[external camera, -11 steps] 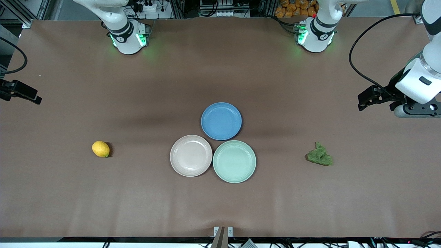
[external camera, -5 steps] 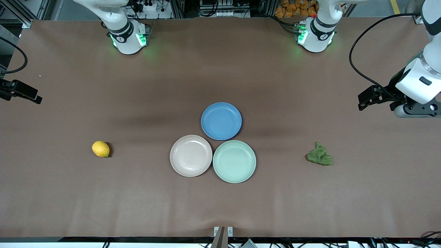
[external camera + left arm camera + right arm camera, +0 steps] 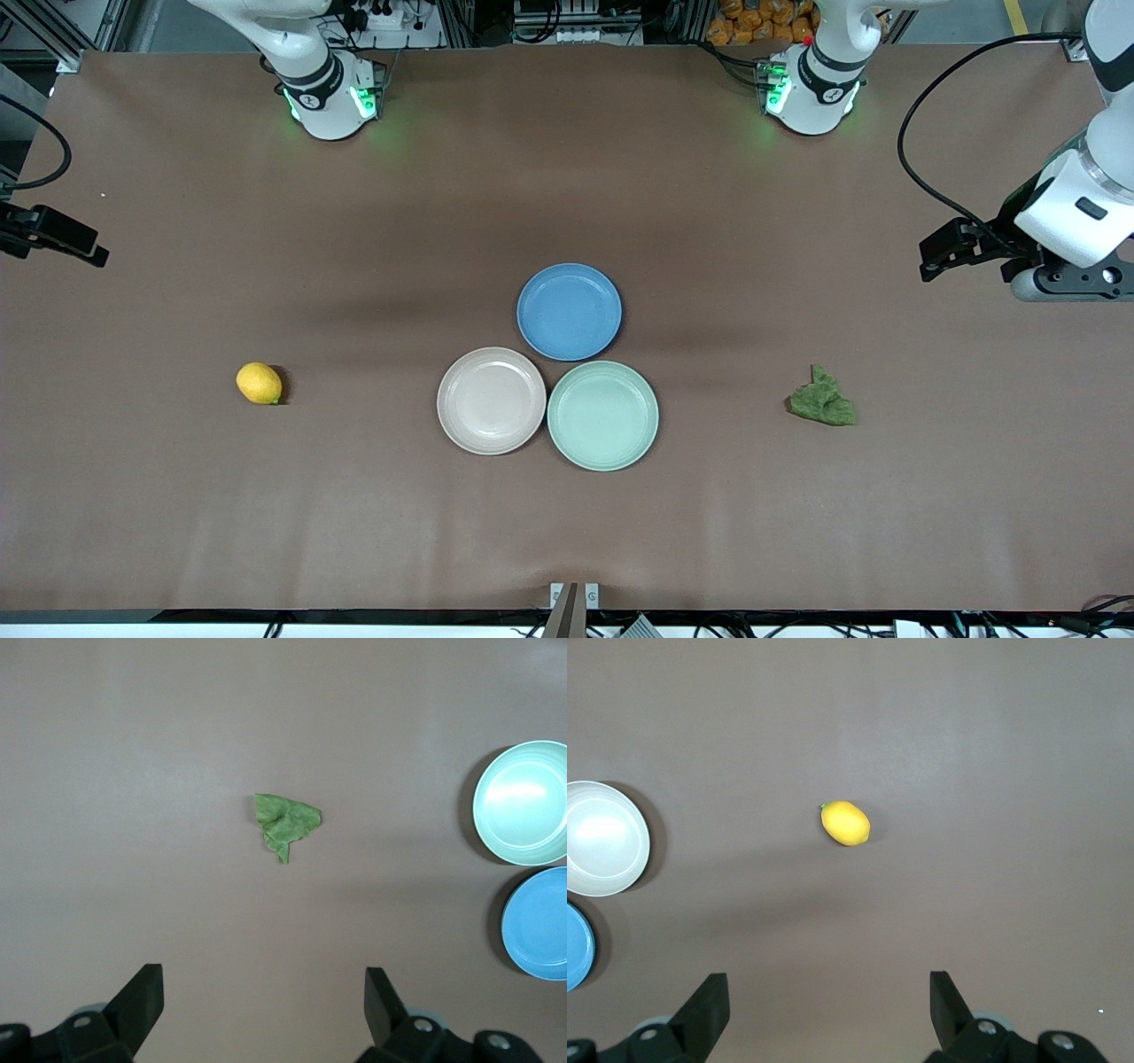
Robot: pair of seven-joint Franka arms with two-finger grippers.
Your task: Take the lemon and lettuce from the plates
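Lemon (image 3: 259, 383): small yellow oval, lying on the bare brown surface (image 3: 567, 532) toward the right arm's end, well apart from every plate. Seen from the right wrist view as lemon (image 3: 845, 823), with the fingers spread wide above it.

Lettuce (image 3: 823, 399): crumpled green leaf piece, on the bare surface toward the left arm's end, also well apart from the plates.

Beige-pink plate (image 3: 454, 430) and mint green plate (image 3: 567, 443): side by side at mid-surface, rims touching or nearly so, both holding nothing. Blue plate (image 3: 540, 335): just beside both, farther from the front camera, likewise holding nothing.

Left tool (image 3: 263, 1005): fingers spread wide, nothing between them, up in the air over the left arm's end of the surface, looking down on the lettuce.

Right tool (image 3: 828, 1007): fingers spread wide, nothing held, up over the right arm's end, only its edge showing in the front view.

Condition note: neither item sits on a plate, so the picking appears already done, or the scene is set the reverse of what the task says.

Hazards, judged: if either tool descends again, the smooth round lemon could roll from a pinch that lands off its middle; the thin, limp lettuce could slip or be pressed flat if the fingers close too high.
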